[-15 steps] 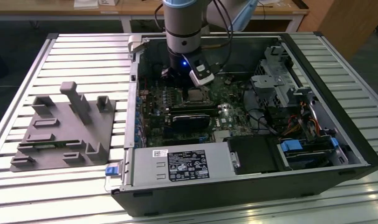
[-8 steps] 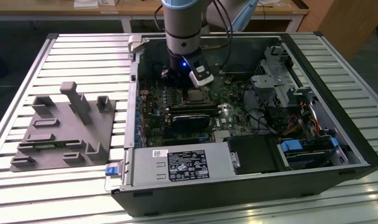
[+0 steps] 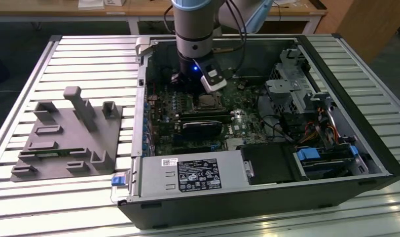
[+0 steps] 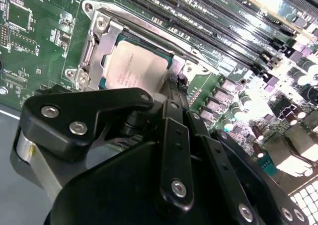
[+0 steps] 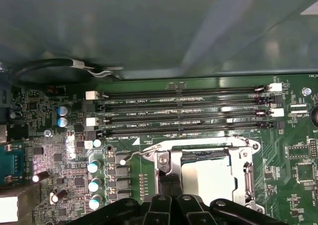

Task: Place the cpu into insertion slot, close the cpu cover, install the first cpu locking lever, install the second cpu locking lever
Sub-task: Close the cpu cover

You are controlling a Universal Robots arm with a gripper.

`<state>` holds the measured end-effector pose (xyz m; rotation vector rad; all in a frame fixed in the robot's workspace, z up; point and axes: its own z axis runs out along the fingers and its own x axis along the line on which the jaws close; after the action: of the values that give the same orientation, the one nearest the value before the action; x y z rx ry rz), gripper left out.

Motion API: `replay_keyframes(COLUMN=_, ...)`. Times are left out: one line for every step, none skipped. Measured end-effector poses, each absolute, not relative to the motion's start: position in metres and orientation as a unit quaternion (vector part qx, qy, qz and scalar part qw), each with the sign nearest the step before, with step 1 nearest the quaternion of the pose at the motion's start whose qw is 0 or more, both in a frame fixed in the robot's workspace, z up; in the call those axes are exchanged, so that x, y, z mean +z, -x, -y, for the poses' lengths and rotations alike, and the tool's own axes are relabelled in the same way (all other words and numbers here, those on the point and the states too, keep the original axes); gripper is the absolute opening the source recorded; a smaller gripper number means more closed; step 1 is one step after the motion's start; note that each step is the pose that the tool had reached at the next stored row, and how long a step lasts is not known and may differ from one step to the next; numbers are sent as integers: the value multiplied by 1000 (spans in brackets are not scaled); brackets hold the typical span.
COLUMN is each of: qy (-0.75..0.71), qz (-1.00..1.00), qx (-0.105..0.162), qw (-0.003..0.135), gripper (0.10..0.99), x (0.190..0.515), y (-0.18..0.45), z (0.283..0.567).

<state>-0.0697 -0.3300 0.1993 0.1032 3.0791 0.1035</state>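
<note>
Standing beside the slatted metal table (image 3: pixel 55 217), I see the open computer case (image 3: pixel 266 202) lying on its side, the arm reaching down into it. The gripper (image 3: pixel 204 93) hangs just over the insertion slot (image 3: pixel 206 102) on the green motherboard (image 5: pixel 293 150). In both wrist views the cpu (image 4: pixel 136 68) (image 5: pixel 206 173) sits flat in the slot, its pale metal top showing through the window of the cpu cover (image 4: pixel 97 41) (image 5: pixel 246 165), which lies down over it. The gripper (image 4: pixel 175 93) (image 5: pixel 170 183) has its two black fingers pressed together at the edge of the cover (whether anything thin is caught between them I cannot tell). A thin wire lever (image 5: pixel 135 155) juts out beside the socket's corner, near the long black memory slots (image 5: pixel 184 111). A grey fixture block (image 3: pixel 68 133) rests on the table at the exterior view's left.
</note>
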Motion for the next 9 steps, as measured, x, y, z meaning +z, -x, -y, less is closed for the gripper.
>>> replay_keyframes(qy=-33, qz=-998, qx=34, qw=30, gripper=106, x=199, y=69, z=330)
replay_keyframes(qy=-33, qz=-998, qx=34, qw=30, gripper=106, x=199, y=68, z=330)
replay_keyframes(qy=-33, qz=-998, qx=34, qw=30, gripper=106, x=199, y=67, z=330)
replay_keyframes(qy=-33, qz=-998, qx=34, qw=30, gripper=106, x=199, y=66, z=330)
replay_keyframes(qy=-33, qz=-998, qx=34, qw=30, gripper=106, x=199, y=66, z=330)
replay_keyframes(qy=-33, qz=-998, qx=34, qw=30, gripper=106, x=199, y=65, z=330)
replay_keyframes(qy=-33, qz=-998, qx=34, qw=30, gripper=106, x=199, y=64, z=330)
replay_keyframes(qy=-33, qz=-998, qx=34, qw=30, gripper=106, x=199, y=64, z=330)
replay_keyframes(qy=-33, qz=-998, qx=34, qw=30, gripper=106, x=199, y=63, z=330)
